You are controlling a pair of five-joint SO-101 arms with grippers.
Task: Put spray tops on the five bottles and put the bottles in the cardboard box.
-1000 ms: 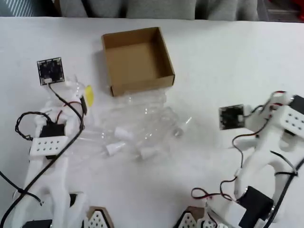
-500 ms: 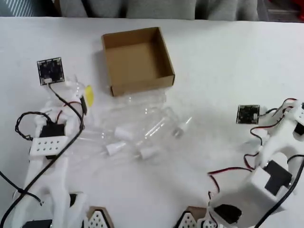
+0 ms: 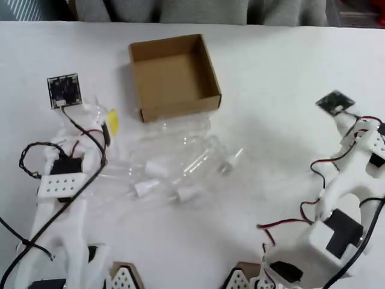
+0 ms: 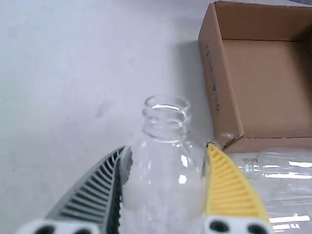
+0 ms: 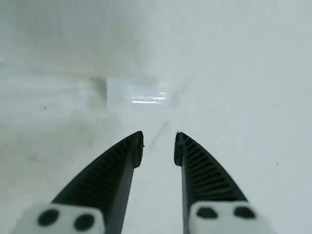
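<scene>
Bottle (image 4: 163, 165) sits squeezed in my left tool (image 4: 166, 149), near the cardboard box (image 4: 215, 92). My right tool (image 5: 158, 145) has its jaws a little apart.

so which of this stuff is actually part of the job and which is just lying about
Job: cardboard box; capless bottle in the left gripper; loose clear bottles; white spray tops.
Just there: table; black cable on the left arm.

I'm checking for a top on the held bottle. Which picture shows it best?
The left wrist view: the bottle fills the left pincer, its open neck bare. The high view gives a faint clear shape beside the arm. The right wrist view faces away.
</scene>
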